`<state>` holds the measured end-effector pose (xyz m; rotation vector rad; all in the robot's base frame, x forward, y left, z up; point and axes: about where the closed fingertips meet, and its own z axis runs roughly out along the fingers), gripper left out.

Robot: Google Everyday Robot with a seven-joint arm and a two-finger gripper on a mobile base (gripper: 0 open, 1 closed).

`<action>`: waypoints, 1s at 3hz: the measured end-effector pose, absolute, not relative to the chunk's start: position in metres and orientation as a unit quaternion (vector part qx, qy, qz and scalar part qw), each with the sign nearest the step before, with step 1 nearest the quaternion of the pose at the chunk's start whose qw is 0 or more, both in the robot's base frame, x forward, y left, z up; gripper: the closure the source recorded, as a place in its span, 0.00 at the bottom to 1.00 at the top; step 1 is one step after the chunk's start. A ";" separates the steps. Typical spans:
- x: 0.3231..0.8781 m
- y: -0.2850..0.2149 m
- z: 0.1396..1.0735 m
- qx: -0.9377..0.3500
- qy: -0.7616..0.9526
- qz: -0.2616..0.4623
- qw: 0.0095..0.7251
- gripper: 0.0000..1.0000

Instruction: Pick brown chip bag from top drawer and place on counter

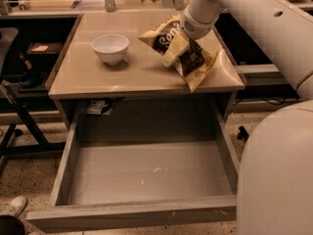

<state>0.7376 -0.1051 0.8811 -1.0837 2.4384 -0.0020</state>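
Note:
The brown chip bag (188,58) is dark brown and cream with white script. It lies tilted over the right part of the beige counter (98,75), its lower corner near the counter's front right edge. My gripper (177,47) comes down from the upper right and is open over the bag's middle. The top drawer (146,170) is pulled fully open below the counter, and its grey floor holds nothing.
A white bowl (111,48) stands on the counter to the left of the bag. My white arm and base (279,170) fill the right side. A dark chair frame (19,126) and a shoe (14,207) are at the left. Small items sit under the counter (98,106).

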 end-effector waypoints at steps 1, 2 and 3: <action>0.737 -0.134 0.925 -0.366 0.896 -0.033 0.250 0.00; 0.728 -0.169 0.980 -0.324 0.905 -0.082 0.262 0.00; 0.699 -0.231 1.052 -0.242 0.918 -0.163 0.268 0.00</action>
